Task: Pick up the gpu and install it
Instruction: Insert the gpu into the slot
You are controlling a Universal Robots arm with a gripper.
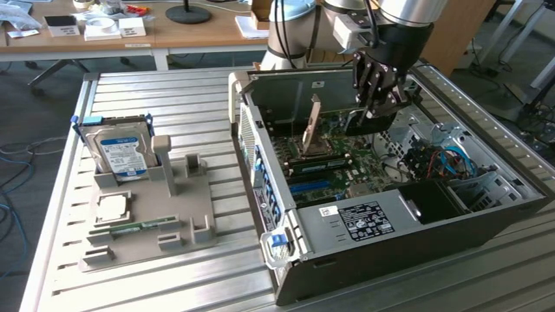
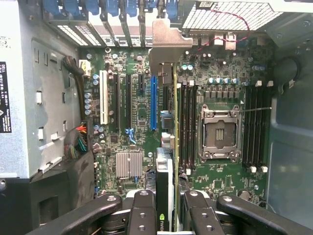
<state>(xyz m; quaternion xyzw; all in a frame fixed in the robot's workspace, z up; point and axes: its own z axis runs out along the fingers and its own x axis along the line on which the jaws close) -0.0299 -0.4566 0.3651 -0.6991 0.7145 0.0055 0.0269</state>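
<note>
Gripper (image 2: 168, 215): yours pinches the gpu (image 2: 165, 169) edge-on over the motherboard (image 2: 222, 186), long axis parallel to the blue slot (image 2: 153, 103), just beside it.

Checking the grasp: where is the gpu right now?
In the wrist view the gpu is gripped by the pincer, edge-on above the motherboard between the blue slot and the memory sticks, inside the open computer case.
</note>
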